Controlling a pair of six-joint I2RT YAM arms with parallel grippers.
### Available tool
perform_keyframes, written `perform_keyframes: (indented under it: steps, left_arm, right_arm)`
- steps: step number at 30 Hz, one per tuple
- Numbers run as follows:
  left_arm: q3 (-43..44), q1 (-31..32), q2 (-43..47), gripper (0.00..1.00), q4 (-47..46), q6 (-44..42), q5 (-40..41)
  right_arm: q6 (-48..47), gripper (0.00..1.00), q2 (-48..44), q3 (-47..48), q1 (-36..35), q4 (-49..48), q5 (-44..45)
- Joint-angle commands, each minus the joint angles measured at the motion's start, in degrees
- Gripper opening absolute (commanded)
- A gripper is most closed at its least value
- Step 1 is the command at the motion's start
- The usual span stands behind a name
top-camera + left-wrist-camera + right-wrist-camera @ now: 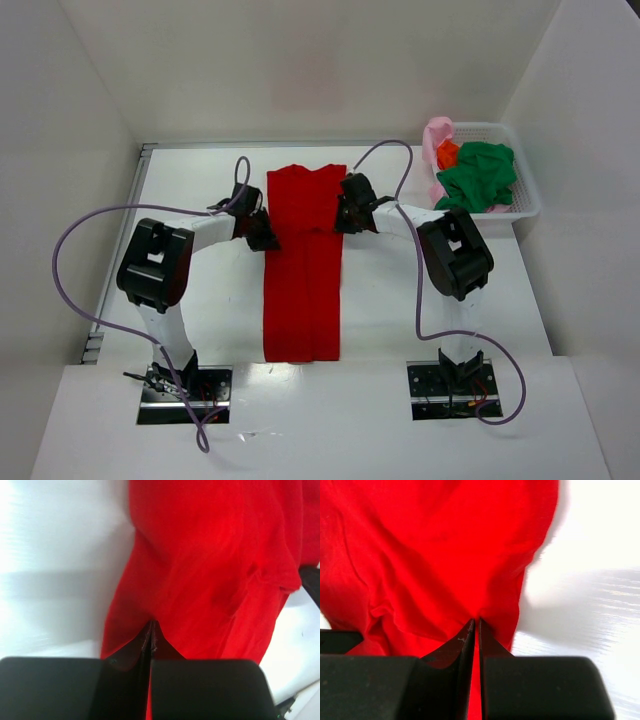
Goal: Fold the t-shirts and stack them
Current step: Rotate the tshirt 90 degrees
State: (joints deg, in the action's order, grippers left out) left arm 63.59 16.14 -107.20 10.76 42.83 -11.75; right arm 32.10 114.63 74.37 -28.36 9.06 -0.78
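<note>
Red shirt (303, 270): lies flat on the worktop (200, 190), centred between the two arms. It is narrowed to a long strip, with the collar end far and the hem end near the arm bases.
Long axis: runs near to far, straight away from the bases. The two grip points sit on a line across this axis.
Left fingers (265, 237): pressed together on the strip's left edge, in its far half. The wrist view shows a ridge of red cloth caught at the tips.
Right fingers (346, 217): pinching the strip's right edge, slightly farther out than the left grip. A thin line of red shows between them in the wrist view.
Cloth relative to fingers: from each pair the shirt body lies inboard, toward the other arm. The collar end lies beyond the tips; the longer hem end lies back toward the bases.
Nearer arm: neither; each arm holds its own side.
Next move (judgement): probably a cross fold along the long axis. Both grips must travel equally or the fold skews.
Other shirts: green shirt (480, 175), pink shirt (436, 140) and orange shirt (447, 153) lie bunched in the basket (527, 200) at the far right, close beside the right arm.
Progress (judgement): one shirt part-folded; no stack is visible.
</note>
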Motion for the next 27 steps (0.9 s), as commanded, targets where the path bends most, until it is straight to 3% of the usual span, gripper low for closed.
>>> perform_keyframes:
  steps: [1,17,21,24,25,26,27]
  left_arm:
    - [-0.4,0.12,-0.73,0.0,0.13,2.87,2.61]
    - [-3.21,0.12,-1.79,0.0,-0.92,3.15,0.68]
    - [-1.9,0.12,1.46,0.01,-0.92,0.24,-1.44]
    - [-0.49,0.12,6.02,0.2,1.19,-1.69,-0.91]
    - [-0.49,0.12,8.56,0.29,2.58,-1.7,-0.91]
    - [0.21,0.12,9.89,0.48,3.2,-2.57,-0.91]
    - [0.22,0.12,11.21,0.55,3.73,-3.18,-0.91]
  right_arm:
    - [-0.28,0.11,0.16,1.66,0.06,1.22,3.5]
    - [-0.81,0.11,-1.24,-0.54,0.59,2.37,5.09]
    - [-0.81,0.22,-5.98,-0.54,0.59,0.17,-1.14]
    - [-1.51,0.37,-11.26,-0.02,0.59,-1.24,-3.79]
    - [-1.51,0.41,-12.57,-0.01,0.59,-1.24,-4.49]
    - [-2.03,0.49,-15.37,-0.01,0.59,-1.24,-4.5]
    - [-2.04,0.55,-16.71,-0.01,0.59,-1.24,-4.5]
